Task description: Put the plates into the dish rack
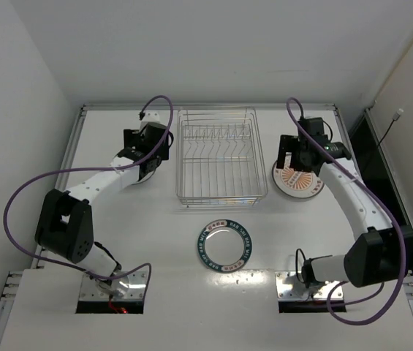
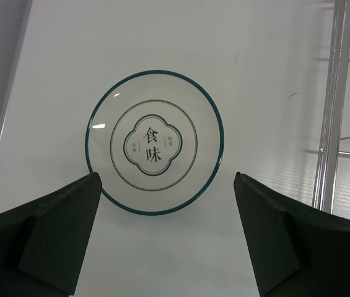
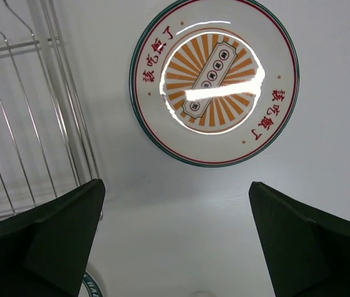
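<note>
Nearest the lens in each wrist view are the dark fingers (image 2: 57, 235) of that arm's own tool. The left gripper (image 2: 167, 177) stands with its jaws wide apart and nothing between them. It hangs above a whitish plate (image 2: 154, 142), which has a thin teal edge line and dark characters at its centre. That plate lies flat on the white table (image 1: 155, 241), left of the dish rack (image 1: 221, 199), and the rack's wire side wall runs near the plate's right. From the top view the left wrist hides most of this plate.

The right gripper (image 3: 176, 184) is likewise spread wide and holds nothing. It hangs over the near edge of the striped plate (image 3: 214, 80), white with orange rays and red characters. This plate lies flat on the table just right of the rack, close to the wire wall; whether they touch cannot be told.

The teal-rimmed plate (image 1: 225, 244) lies flat in front of the rack, between the two arms and apart from both grippers. All three plates are outside the rack. Purple cables (image 1: 23, 186) loop along each arm, away from the plates.
</note>
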`<action>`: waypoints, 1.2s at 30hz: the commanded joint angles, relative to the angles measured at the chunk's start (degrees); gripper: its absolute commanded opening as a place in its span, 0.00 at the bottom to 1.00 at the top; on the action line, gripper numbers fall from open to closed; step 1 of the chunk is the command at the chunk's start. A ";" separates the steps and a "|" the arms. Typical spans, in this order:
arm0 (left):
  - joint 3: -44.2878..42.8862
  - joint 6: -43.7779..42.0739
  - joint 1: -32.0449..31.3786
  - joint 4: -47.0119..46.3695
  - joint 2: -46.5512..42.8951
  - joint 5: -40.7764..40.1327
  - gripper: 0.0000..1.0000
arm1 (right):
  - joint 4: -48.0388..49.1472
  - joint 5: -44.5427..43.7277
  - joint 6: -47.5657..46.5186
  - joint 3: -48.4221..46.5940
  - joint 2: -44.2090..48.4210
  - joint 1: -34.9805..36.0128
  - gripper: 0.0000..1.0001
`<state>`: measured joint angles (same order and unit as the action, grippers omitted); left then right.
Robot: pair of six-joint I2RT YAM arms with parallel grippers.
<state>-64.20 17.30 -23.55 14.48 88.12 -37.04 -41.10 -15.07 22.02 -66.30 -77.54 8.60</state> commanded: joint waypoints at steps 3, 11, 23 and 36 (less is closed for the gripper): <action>0.48 1.25 -0.18 -1.82 -2.86 0.91 0.86 | 0.50 -0.58 4.96 0.30 1.08 -3.67 1.00; 1.01 1.77 -0.18 -1.82 -5.67 3.64 0.86 | 9.28 22.26 9.79 12.67 1.94 -22.20 1.00; 1.54 1.77 -0.71 -2.35 -7.34 4.17 0.86 | 30.28 47.41 17.70 35.01 -4.96 -47.71 0.83; 1.01 1.77 -0.71 -2.35 -6.73 4.17 0.86 | 45.67 49.26 32.73 27.81 -22.47 -40.52 0.39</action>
<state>-62.76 18.52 -23.66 14.04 83.00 -33.26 -0.80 35.09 51.88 -35.46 -96.84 -34.22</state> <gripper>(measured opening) 0.863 0.420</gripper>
